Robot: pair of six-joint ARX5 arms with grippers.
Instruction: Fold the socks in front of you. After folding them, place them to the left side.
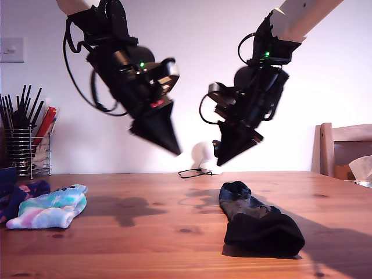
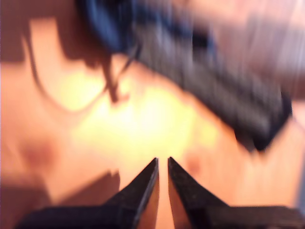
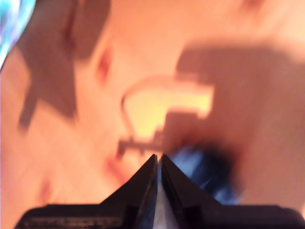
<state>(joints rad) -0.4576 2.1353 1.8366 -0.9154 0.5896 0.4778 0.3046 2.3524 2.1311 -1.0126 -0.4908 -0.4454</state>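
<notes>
— Two sock bundles, tie-dye sock (image 1: pixel 49 208) and navy sock (image 1: pixel 20 195), lie at the exterior view's left; done?
— Seemingly. The black sock (image 1: pixel 261 225) lies unfolded mid-table (image 1: pixel 145 244). My first gripper (image 2: pixel 162 164) and my second gripper (image 3: pixel 158 160) hover nearly closed, empty.

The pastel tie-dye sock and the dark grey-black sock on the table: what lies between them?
Only bare wooden table, crossed by arm shadows, as the exterior view shows between the pastel tie-dye sock and the dark grey-black sock.
</notes>
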